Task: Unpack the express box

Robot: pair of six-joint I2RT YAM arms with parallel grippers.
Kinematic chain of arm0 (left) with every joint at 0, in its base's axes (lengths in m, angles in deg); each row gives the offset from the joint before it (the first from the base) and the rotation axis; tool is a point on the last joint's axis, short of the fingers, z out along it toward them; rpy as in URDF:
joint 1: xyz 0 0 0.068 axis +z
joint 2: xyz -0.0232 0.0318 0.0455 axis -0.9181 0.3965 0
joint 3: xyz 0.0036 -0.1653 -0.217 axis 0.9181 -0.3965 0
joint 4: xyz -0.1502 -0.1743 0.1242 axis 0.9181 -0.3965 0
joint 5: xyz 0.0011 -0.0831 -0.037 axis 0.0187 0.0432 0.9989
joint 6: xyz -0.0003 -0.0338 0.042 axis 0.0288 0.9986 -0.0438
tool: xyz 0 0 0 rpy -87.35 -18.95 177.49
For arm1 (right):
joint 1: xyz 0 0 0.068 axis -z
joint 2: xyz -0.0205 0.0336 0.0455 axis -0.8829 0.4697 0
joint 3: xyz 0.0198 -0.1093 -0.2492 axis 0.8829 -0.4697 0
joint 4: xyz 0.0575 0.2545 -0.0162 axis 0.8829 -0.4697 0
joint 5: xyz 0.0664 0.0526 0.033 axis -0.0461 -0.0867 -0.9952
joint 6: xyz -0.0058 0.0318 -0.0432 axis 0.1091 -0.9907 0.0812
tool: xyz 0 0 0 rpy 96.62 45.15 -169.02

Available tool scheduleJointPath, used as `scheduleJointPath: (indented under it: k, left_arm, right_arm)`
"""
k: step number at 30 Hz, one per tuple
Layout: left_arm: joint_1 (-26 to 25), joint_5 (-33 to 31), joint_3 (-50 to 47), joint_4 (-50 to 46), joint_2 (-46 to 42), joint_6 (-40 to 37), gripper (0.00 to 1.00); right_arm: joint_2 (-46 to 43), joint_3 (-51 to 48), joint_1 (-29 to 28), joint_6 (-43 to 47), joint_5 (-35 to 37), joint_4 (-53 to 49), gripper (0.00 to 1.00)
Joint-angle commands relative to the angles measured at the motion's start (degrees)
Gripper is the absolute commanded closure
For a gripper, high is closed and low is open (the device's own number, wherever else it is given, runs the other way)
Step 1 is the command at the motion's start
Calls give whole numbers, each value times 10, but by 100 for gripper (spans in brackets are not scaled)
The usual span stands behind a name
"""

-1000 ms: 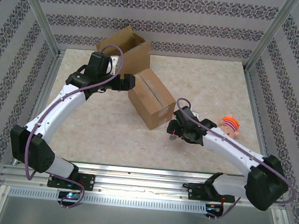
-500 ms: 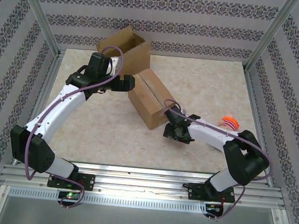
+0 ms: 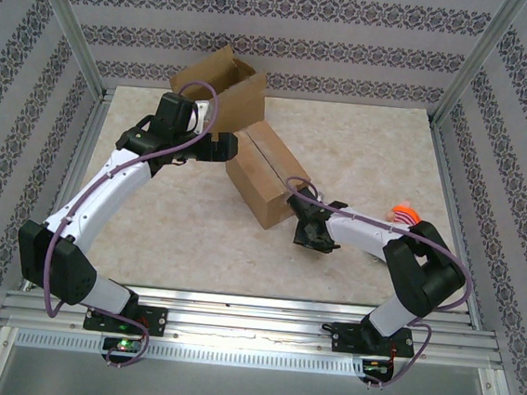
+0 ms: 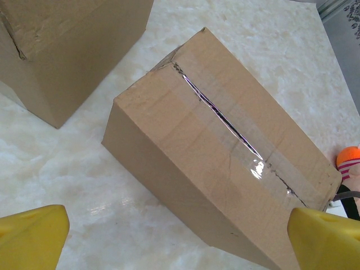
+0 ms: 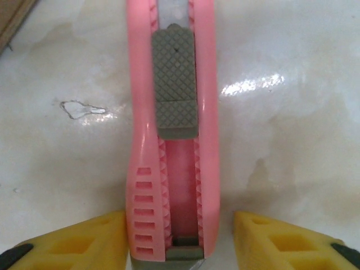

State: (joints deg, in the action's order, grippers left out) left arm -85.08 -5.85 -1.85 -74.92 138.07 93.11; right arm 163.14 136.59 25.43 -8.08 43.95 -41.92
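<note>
The express box (image 3: 266,173) is a brown carton lying on the table, and the clear tape along its top seam (image 4: 225,121) is slit. My left gripper (image 3: 224,145) hovers open at the box's left end, its yellow fingertips (image 4: 34,236) spread wider than the box (image 4: 225,163). A pink utility knife (image 5: 171,129) with a grey slider lies flat on the table. My right gripper (image 5: 180,242) straddles its rear end. The left finger is against the handle and a small gap shows at the right finger. In the top view this gripper (image 3: 311,232) sits low, just off the box's near right corner.
A second carton (image 3: 220,89) with open flaps stands behind the express box, close to the back wall. A small toy with an orange top (image 3: 404,216) lies behind my right arm. Metal frame posts and patterned walls ring the table.
My right arm's elbow has swung in toward its base, now covering most of the toy. The right jaws have narrowed around the pink knife. The left arm has not moved.
</note>
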Motion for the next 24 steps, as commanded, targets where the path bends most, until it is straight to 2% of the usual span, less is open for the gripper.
scheduleJointPath:
  k: [1,5,9,15,21,24]
  left_arm:
    - [-6,3,-3,-18,0,-3,0]
    - [-6,15,-1,-20,-7,-4,0]
    - [-8,40,3,-21,-6,-3,0]
    - [-25,74,16,-20,3,-6,1]
    - [-52,110,31,-2,18,-1,1]
    - [-71,127,43,12,32,6,1]
  right_arm:
    - [11,-6,3,-8,6,41,56]
    - [-15,-19,4,-8,17,43,63]
    - [-61,-32,10,-5,30,37,66]
    - [-180,-55,31,10,47,14,70]
    - [-320,-72,72,52,22,-5,72]
    - [-378,-70,97,83,-16,-4,73]
